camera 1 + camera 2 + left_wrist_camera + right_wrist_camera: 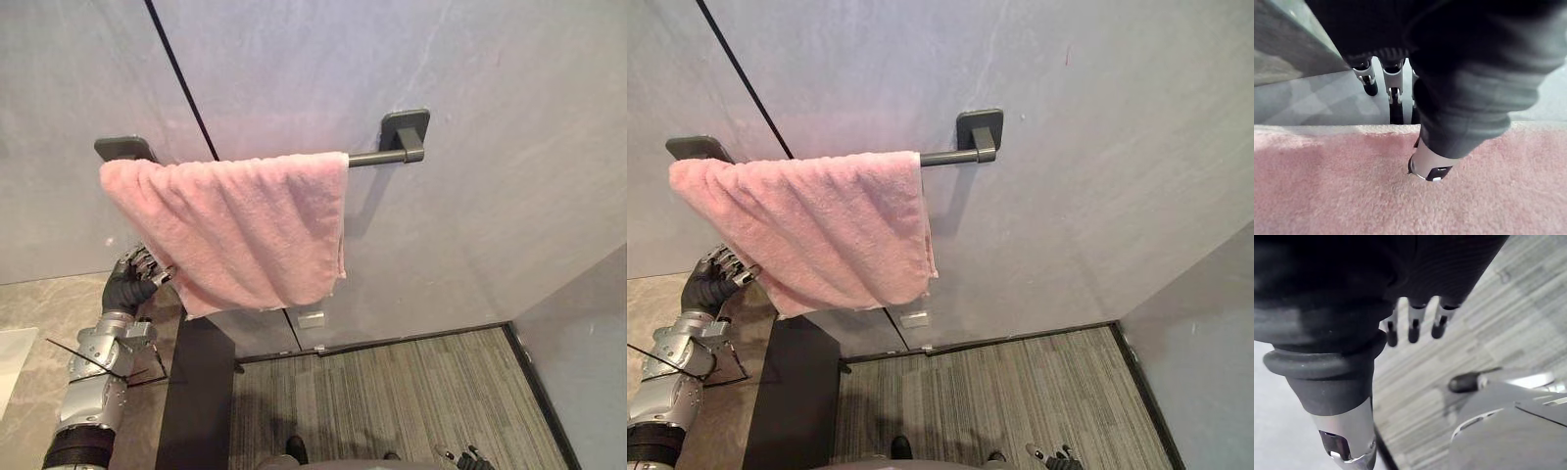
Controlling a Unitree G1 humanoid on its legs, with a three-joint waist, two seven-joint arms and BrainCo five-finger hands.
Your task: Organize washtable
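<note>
Your left hand is open at the towel's lower edge.
The pink towel hangs over the rail, upper left of centre in the eye views. At lower left your open hand is at its bottom edge, thumb on the front and fingers behind. Your right hand, at bottom right over the carpet, hangs slack and empty.

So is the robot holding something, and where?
Its left hand isn't holding the pink towel yet, but is open at its lower left edge, thumb in front. The right hand holds nothing.
</note>
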